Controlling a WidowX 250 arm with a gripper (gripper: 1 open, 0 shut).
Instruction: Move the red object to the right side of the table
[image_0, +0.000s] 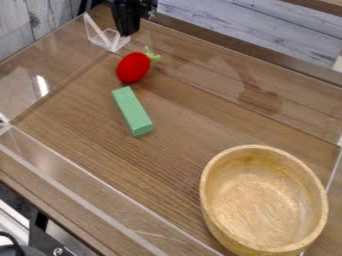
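None of the carrying is done: the strawberry (132, 68) sits on the bench (201, 110) just below the jaws (132, 34), which look pressed together around nothing, so grasping and the whole rightward move remain.

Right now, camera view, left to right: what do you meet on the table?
Green block, bowl. The strawberry lies behind the block, about level with it, so I can't rank those two.

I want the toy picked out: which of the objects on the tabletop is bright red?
The small rounded strawberry-like toy; the rectangular block is green.
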